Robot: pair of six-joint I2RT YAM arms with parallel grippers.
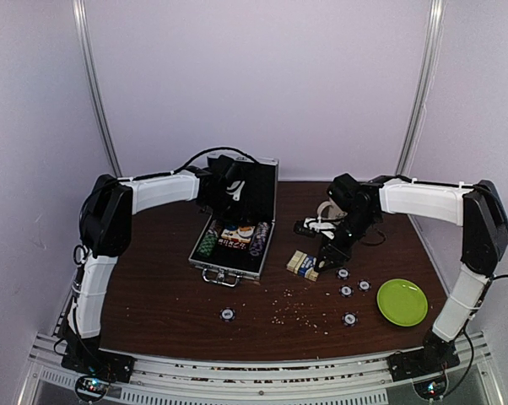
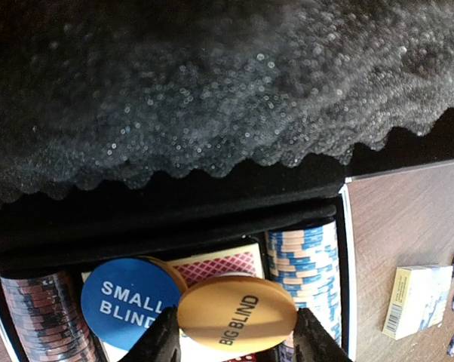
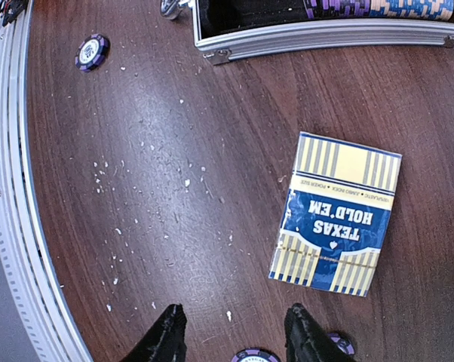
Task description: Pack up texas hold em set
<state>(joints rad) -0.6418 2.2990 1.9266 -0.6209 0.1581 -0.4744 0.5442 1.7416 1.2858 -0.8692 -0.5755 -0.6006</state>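
The silver aluminium case (image 1: 205,263) lies open on the brown desk (image 1: 161,295), its lid (image 1: 261,187) standing upright at the back with grey egg-crate foam (image 2: 212,90) lining it. The left tool (image 2: 237,326) hangs over the open case and is clenched on the tan BIG BLIND disc (image 2: 237,311), which spans the gap and touches both fingers (image 2: 161,341). Just beneath it, inside the case, sit a blue SMALL BLIND disc (image 2: 125,300), a red-backed card deck (image 2: 216,264), a row of dark chips (image 2: 38,313) on one side and a row of blue-and-cream chips (image 2: 308,256) on the other. The right tool (image 3: 234,320) is released, its fingers spread with nothing between them, low over the bare desk to the right of the case. The blue-and-cream TEXAS HOLD'EM card box (image 3: 334,215) lies flat on the desk near that tool, apart from the case's front rail (image 3: 325,34). Loose dark white-edged chips (image 1: 346,291) lie scattered on the desk, one (image 1: 228,314) alone in front of the case. A lime green plate (image 1: 402,302) rests at the right, and pale crumbs (image 1: 300,316) dot the wood.
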